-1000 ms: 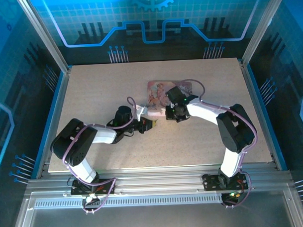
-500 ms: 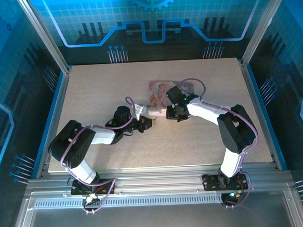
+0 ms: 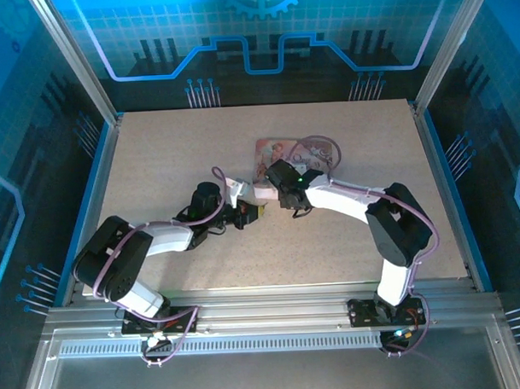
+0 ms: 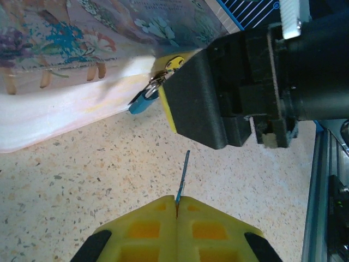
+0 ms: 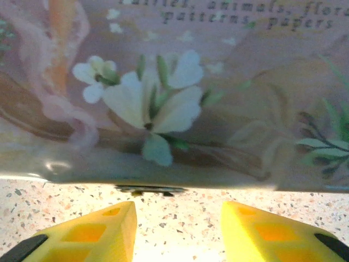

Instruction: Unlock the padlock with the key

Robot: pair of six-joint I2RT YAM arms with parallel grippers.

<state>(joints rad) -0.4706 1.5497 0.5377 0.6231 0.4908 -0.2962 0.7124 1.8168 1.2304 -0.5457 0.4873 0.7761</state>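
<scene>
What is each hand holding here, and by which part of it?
The left hand is shut on the key, pinching it by one end, with the thin rest sticking out in front. The right hand is open, holding nothing.

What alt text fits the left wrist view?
The left tool, shut on the thin key, points it toward the blue padlock at the pink box's edge. A black, yellow-padded finger of the other arm sits right beside the padlock.
</scene>
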